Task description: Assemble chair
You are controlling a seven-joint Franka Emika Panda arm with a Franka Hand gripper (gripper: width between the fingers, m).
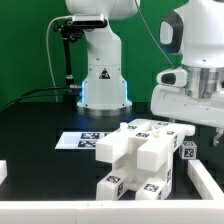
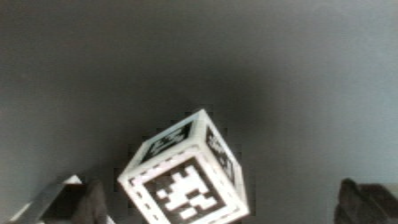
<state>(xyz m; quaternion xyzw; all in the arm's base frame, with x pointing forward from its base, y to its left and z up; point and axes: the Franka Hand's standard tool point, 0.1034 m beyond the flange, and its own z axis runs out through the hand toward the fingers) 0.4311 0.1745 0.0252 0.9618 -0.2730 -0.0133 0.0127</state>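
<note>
Black table (image 1: 30, 125) carries everything. The white arm (image 1: 195, 40) reaches down on the exterior view's right, beside the heap of white chair parts (image 1: 135, 160) bunched at centre front, and the marker board (image 1: 80, 140) lies flat just behind the heap. In the wrist view a small tagged block (image 2: 178, 170) sits below the gripper (image 2: 217, 205), whose fingers (image 2: 71, 200) stand wide apart and hold nothing. The block looks nearer one finger than the other and turned askew to them. Closing now would likely catch a corner, so the block could twist, slip free, or get knocked into the neighbouring parts.
</note>
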